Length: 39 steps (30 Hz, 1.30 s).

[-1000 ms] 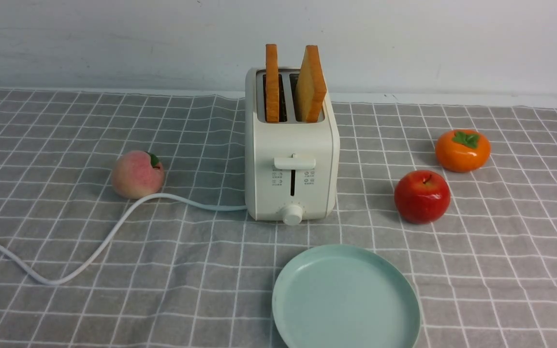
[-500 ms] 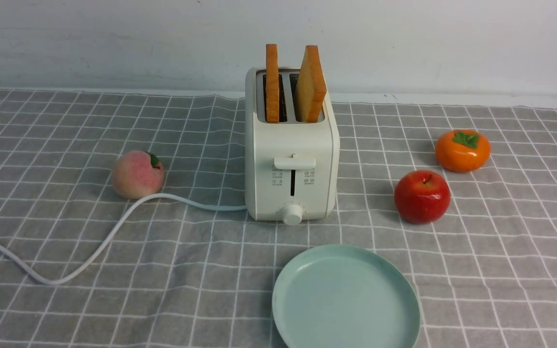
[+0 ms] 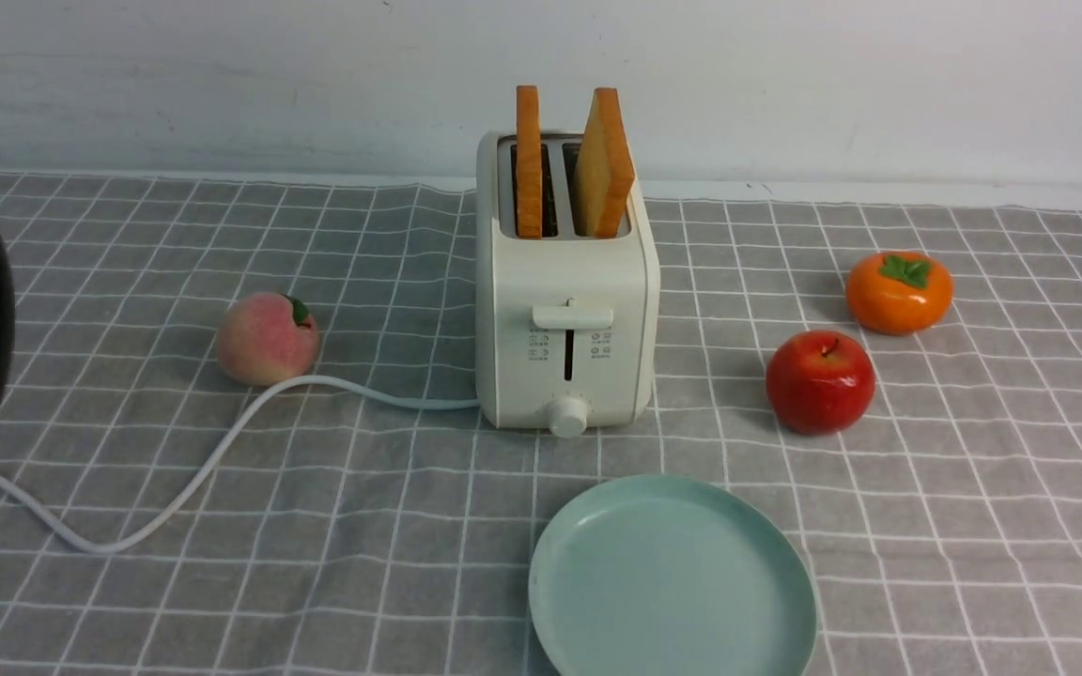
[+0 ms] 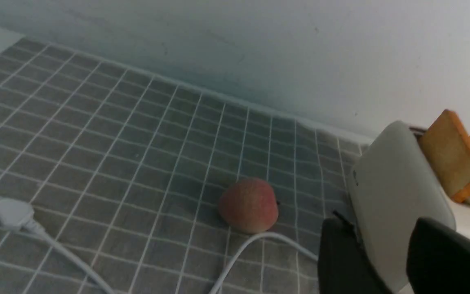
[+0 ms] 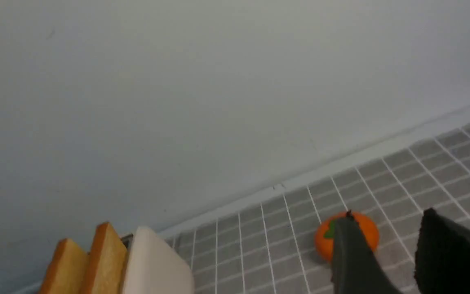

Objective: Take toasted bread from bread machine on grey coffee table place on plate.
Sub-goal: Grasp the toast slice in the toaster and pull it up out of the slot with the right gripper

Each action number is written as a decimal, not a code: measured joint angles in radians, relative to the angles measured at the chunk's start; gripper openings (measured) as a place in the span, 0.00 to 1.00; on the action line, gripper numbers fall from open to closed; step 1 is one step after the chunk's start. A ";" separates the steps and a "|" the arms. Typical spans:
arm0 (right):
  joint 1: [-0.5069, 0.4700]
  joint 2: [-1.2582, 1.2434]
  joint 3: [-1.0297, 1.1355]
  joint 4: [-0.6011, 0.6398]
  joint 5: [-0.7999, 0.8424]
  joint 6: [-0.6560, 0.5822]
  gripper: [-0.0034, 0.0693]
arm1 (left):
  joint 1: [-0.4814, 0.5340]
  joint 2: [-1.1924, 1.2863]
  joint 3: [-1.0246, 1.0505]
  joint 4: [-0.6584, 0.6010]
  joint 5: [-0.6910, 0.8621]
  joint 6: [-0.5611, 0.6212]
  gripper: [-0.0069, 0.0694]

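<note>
A pinkish peach [image 3: 267, 338] sits on the left, its green leaf turned rightward. On the right, a red apple [image 3: 820, 381] stands near an orange persimmon [image 3: 899, 292], not touching it. The persimmon is closer to the white wall [image 3: 222, 84].

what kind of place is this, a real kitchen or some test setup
Likely a staged tabletop test setup, not a kitchen: a toaster holding toast sits on a grid-patterned grey cloth against a bare white wall, its plug lying loose.

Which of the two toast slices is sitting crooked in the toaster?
The slice in the right-hand slot: it is turned askew, showing its pale face. The left slice stands straight, showing only its orange crust edge.
</note>
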State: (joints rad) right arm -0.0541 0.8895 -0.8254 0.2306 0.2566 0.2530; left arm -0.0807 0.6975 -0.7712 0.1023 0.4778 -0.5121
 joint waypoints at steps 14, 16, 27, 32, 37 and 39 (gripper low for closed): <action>0.077 0.466 -0.173 0.793 0.463 -0.736 0.38 | -0.066 0.000 0.073 -0.236 0.299 0.000 0.40; 0.104 0.499 -0.223 0.865 0.495 -0.873 0.38 | -0.092 0.000 0.083 -0.258 0.289 0.000 0.40; 0.431 0.854 -0.837 0.457 0.460 -0.734 0.44 | -0.193 0.075 0.089 -0.323 0.322 0.000 0.40; 0.488 0.966 -1.003 0.080 0.386 -0.434 0.51 | -0.193 0.102 0.089 -0.335 0.393 0.000 0.40; 0.482 1.032 -1.028 -0.160 0.256 -0.195 0.55 | -0.193 0.108 0.089 -0.336 0.430 0.000 0.40; 0.479 1.058 -1.028 -0.196 0.208 -0.101 0.56 | -0.193 0.108 0.089 -0.336 0.432 0.000 0.40</action>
State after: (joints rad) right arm 0.4246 1.9470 -1.8536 0.0348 0.4649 0.1521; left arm -0.2732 0.8059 -0.6821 -0.2337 0.9098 -0.5121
